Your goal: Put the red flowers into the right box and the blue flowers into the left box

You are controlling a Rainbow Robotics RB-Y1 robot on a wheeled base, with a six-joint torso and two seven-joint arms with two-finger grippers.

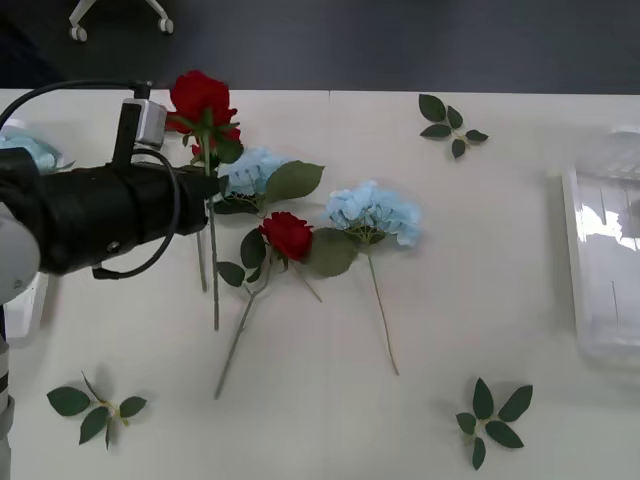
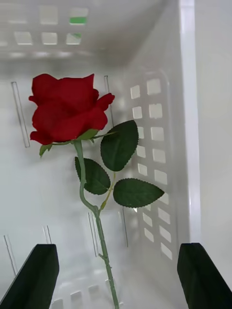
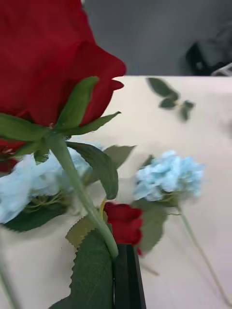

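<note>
My left gripper [image 1: 211,186] is shut on the stem of a red flower [image 1: 201,97], lifted above the table's left part with the stem hanging down; up close the bloom [image 3: 46,58] stands over my black finger [image 3: 128,277]. Another red flower [image 1: 288,235] lies mid-table between two blue flowers [image 1: 251,170] [image 1: 375,212]. A bit of red shows behind the held bloom. My right gripper [image 2: 116,285] hangs open above a red flower [image 2: 65,113] lying inside the right box [image 2: 159,130]. That box [image 1: 600,260] sits at the table's right edge. A blue flower [image 1: 25,150] shows at the far left by the left box [image 1: 25,305].
Loose green leaf sprigs lie at the back right [image 1: 450,125], front right [image 1: 495,415] and front left [image 1: 95,410]. The far table edge runs along the top, with a dark floor and a chair base [image 1: 120,15] beyond.
</note>
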